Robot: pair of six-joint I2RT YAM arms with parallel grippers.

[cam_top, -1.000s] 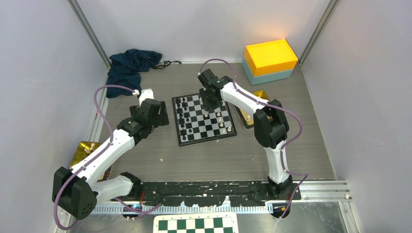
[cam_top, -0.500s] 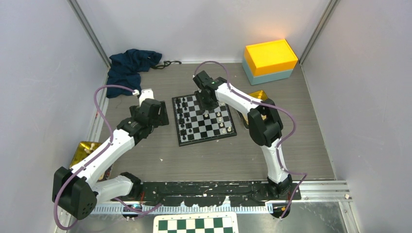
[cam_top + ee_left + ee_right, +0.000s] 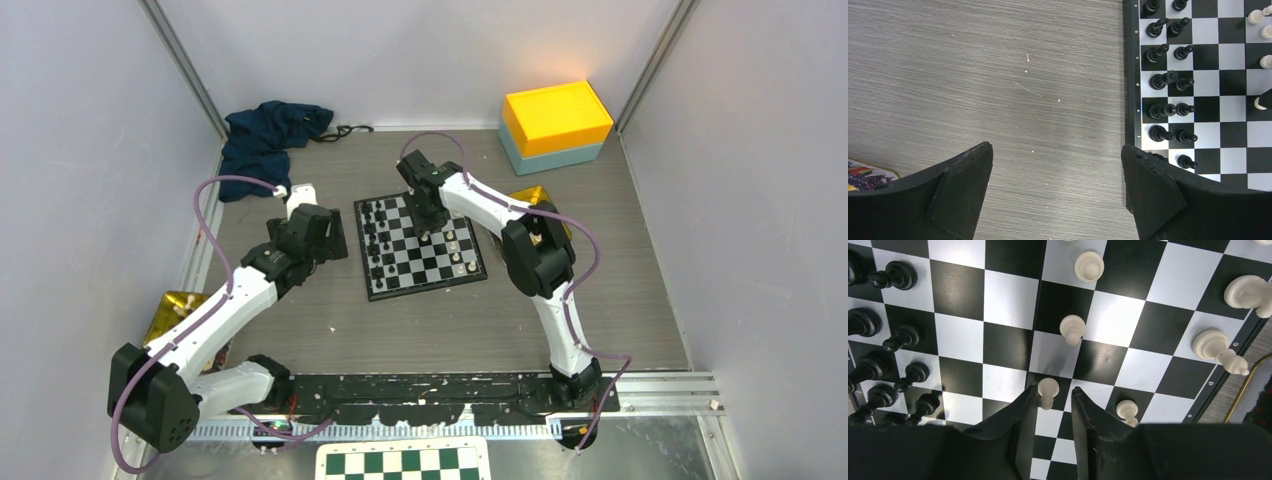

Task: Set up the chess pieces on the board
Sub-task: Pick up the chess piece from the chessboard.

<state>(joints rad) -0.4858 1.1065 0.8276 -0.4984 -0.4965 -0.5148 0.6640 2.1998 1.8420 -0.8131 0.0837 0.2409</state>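
Observation:
The board [image 3: 425, 262] lies at the table's middle. Black chess pieces [image 3: 375, 240] stand in two columns on its left side, also in the left wrist view [image 3: 1168, 80]. White chess pieces [image 3: 458, 248] stand on its right side. My right gripper [image 3: 430, 228] hangs low over the board, jaws slightly apart [image 3: 1055, 392] around a white pawn [image 3: 1048, 390] that touches the left finger; a gap shows at the right finger. More white pawns [image 3: 1072, 329] stand beyond. My left gripper [image 3: 325, 235] is wide open and empty [image 3: 1057, 150] over bare table left of the board [image 3: 1220, 55].
A yellow box on a teal one [image 3: 555, 118] stands at the back right. A dark blue cloth [image 3: 270, 135] lies at the back left. Gold-rimmed trays [image 3: 535, 195] sit right of the board and at the left edge [image 3: 175, 305]. A green-and-white checkered panel [image 3: 403, 462] lies in front.
My right gripper has come down a little over the board's far part. The left arm has not moved.

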